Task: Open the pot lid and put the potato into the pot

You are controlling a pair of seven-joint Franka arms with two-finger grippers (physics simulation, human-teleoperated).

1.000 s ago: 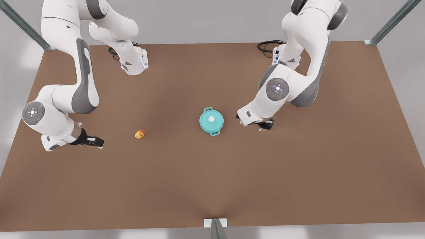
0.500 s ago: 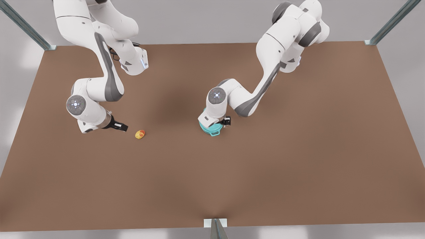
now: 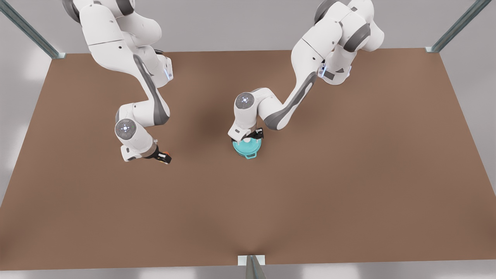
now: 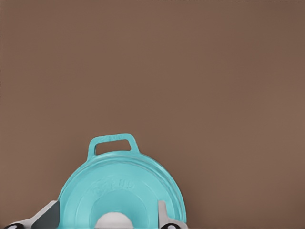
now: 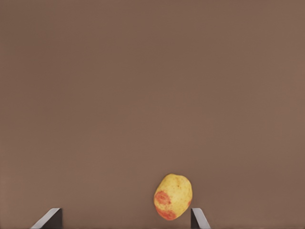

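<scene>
The teal pot (image 3: pixel 248 151) stands mid-table with the pot lid (image 4: pixel 121 183) on it; one loop handle (image 4: pixel 113 142) sticks out past the rim. My left gripper (image 3: pixel 251 136) hangs right above the lid, open, its fingers (image 4: pixel 163 214) on either side of the white knob (image 4: pixel 113 220) and not touching it. The potato (image 5: pixel 173 196), yellow with reddish patches, lies on the table. My right gripper (image 3: pixel 164 157) is over it on the front view's left. It is open, with the potato between the fingertips (image 5: pixel 198 217), close to one of them.
The brown table (image 3: pixel 310 193) stretches wide around both objects. Both arm bases (image 3: pixel 157 73) stand at the far edge. Metal frame posts (image 3: pixel 457 25) rise at the far corners, and a bracket (image 3: pixel 251 263) sits at the middle of the near edge.
Both arms swung inward. The right gripper travelled from the front view's left to directly over the potato. The left gripper moved from beside the pot to above the lid's knob.
</scene>
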